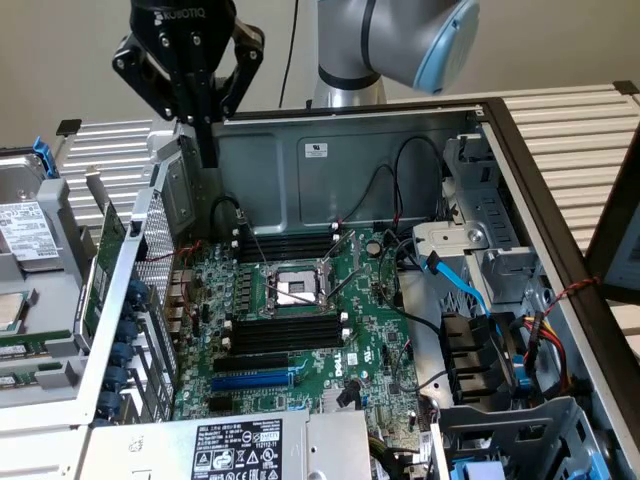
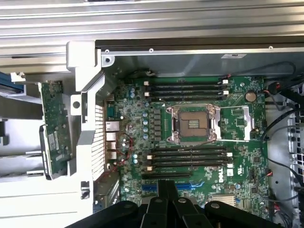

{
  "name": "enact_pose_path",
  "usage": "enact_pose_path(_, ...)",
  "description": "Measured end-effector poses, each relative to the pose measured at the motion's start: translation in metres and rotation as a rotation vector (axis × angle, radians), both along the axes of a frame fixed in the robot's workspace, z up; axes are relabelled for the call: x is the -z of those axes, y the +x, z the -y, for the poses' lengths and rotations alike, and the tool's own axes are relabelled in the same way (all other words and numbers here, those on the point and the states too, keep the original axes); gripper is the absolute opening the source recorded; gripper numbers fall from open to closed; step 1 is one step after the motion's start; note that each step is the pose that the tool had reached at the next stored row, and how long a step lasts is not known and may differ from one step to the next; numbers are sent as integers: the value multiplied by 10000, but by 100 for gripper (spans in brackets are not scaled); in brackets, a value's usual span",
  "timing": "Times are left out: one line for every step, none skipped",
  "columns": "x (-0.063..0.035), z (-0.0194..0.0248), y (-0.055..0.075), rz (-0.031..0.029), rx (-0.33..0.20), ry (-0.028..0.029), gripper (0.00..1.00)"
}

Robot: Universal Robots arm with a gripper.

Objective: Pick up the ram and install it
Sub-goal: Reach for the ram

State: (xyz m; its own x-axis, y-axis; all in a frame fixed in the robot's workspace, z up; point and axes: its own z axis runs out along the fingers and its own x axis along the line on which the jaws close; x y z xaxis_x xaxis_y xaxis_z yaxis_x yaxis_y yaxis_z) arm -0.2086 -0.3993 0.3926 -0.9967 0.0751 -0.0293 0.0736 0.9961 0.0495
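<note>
Green and thin, the long ram stick (image 1: pixel 103 264) with a white label stands on edge outside the open grey metal computer case (image 1: pixel 400 150). It sits at the exterior view's left, just beside the case's perforated wall, and is not yet installed. The black two-fingered robot claw (image 1: pixel 206 150) hangs in the upper left of the exterior view, over the case's corner. It is above the ram and clear of it. In the wrist view its fingers (image 2: pixel 160 190) are clenched together with nothing between them. Inside the case lies the green motherboard (image 1: pixel 370 330), with a silver square processor socket (image 1: pixel 293 290) near the middle. Long black memory slots (image 1: pixel 285 335) run on both sides of the socket, and a blue expansion slot (image 1: pixel 255 380) lies below them in the exterior view
</note>
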Motion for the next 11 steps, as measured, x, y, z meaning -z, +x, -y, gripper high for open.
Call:
enact_pose_path(0,1,-46,-1,-1,0,10)
enact_pose_path(0,1,-91,0,-1,0,10)
enact_pose_path(0,1,-138,0,0,0,10)
enact_pose_path(0,1,-184,0,1,0,10)
enact_pose_path(0,1,-229,0,0,0,10)
enact_pose_path(0,1,-272,0,-1,0,10)
enact_pose_path(0,1,-319,-1,-1,0,10)
enact_pose_path(1,1,-364,-1,0,0,10)
enact_pose_path(2,1,-409,0,0,1,10)
enact_pose_path(3,1,-455,0,-1,0,10)
enact_pose_path(3,1,-500,0,-1,0,10)
